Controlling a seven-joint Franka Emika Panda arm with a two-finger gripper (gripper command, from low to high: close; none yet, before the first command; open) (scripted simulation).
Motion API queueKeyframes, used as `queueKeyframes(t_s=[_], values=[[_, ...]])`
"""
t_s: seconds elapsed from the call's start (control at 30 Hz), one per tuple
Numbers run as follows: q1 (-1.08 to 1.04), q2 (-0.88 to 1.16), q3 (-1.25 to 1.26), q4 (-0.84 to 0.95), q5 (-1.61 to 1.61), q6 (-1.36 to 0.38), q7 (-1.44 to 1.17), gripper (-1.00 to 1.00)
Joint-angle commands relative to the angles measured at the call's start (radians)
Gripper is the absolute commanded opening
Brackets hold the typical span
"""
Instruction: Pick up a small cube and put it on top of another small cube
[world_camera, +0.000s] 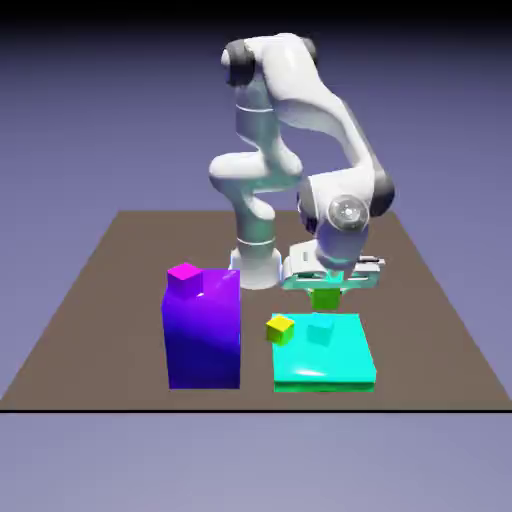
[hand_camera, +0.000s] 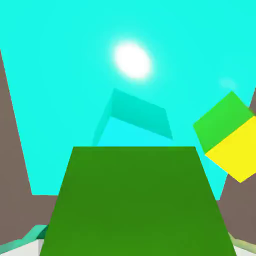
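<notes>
Gripper (world_camera: 326, 288) clenched on small cube (world_camera: 325, 297), poised above another small cube (world_camera: 320, 329) (teal on teal slab (world_camera: 340, 372)). Risk: off-centre release, cube toppling.

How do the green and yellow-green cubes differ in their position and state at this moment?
The held green cube sits in the gripper, raised above the teal slab; the yellow-green cube rests at the slab's edge, untouched. The held one hangs over the teal cube; the other lies beside it. The two differ in colour.

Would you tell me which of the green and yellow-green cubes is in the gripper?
The one above the slab, held in the gripper: cube. The other sits on the slab's corner.
</notes>
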Motion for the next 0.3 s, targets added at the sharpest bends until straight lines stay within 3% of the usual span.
queueKeyframes(t_s=[0.0,0.03,0.07,0.27], values=[[0.003,0.014,0.001,-0.030,-0.002,0.044,0.000,-1.00],[0.003,0.014,0.001,-0.031,-0.002,0.044,0.000,-1.00],[0.003,0.014,0.001,-0.031,-0.002,0.044,0.000,1.00],[-0.007,-0.041,-0.004,0.090,-0.007,-0.131,0.005,1.00]])
